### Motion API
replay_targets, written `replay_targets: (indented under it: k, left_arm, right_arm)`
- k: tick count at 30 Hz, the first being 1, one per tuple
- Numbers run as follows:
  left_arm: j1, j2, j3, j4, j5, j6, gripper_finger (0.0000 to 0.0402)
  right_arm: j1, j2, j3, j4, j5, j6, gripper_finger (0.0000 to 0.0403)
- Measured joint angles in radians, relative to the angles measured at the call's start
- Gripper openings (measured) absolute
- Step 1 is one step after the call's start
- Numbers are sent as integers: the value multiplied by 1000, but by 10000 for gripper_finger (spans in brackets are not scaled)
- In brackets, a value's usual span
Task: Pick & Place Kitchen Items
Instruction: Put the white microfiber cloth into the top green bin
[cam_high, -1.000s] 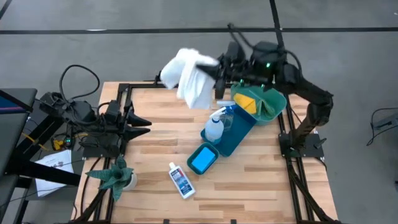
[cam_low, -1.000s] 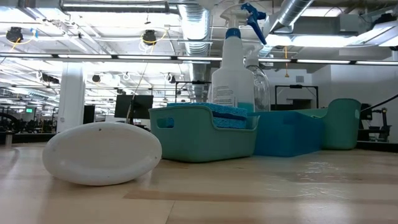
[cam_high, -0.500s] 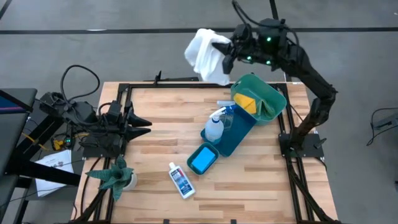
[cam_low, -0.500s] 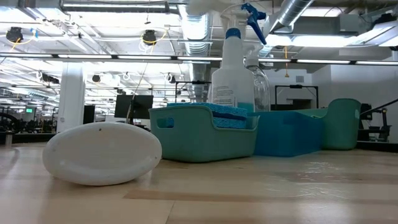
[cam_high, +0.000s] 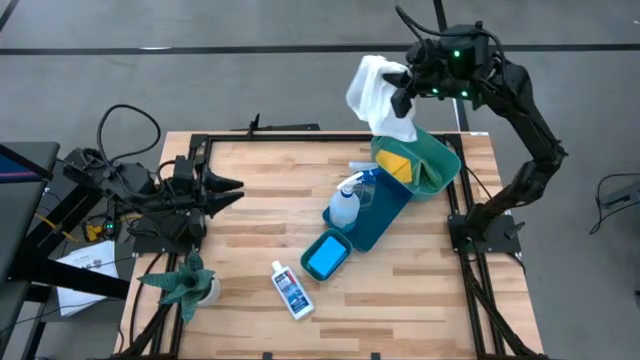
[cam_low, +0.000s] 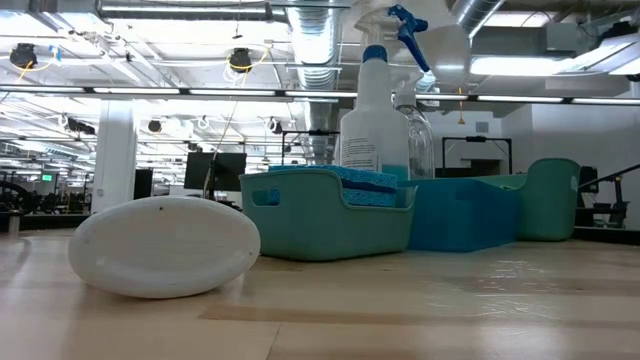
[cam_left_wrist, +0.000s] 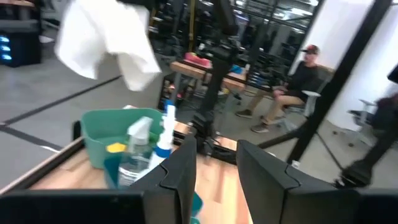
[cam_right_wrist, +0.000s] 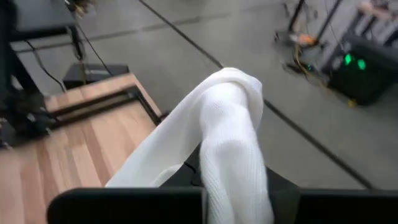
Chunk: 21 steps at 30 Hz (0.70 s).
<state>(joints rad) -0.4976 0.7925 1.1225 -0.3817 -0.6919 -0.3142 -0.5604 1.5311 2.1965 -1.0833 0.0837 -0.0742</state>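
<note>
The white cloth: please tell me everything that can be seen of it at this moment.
The white cloth is a soft, plain woven fabric, bunched and folded over itself. The right gripper is shut on it and holds it in the air, its loose end hanging down. In the high view it hangs at the table's far edge, its lower end overlapping the rim of the green bin. Only the gripper appears to touch it. The right wrist view shows it draped over that gripper's fingers.
</note>
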Motion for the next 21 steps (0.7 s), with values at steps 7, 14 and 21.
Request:
replay_targets:
  k: [7, 14, 21]
  left_arm:
    - [0, 0, 0, 0, -64, 20, 110]
    - [1, 0, 0, 1, -135, 23, 110]
    - [1, 0, 0, 1, -147, 22, 110]
  right_arm:
    - [-64, -151, -269, 6, 12, 46, 9]
    - [-111, -355, -666, 158, 54, 114, 9]
    - [-166, -508, -967, 231, 60, 246, 9]
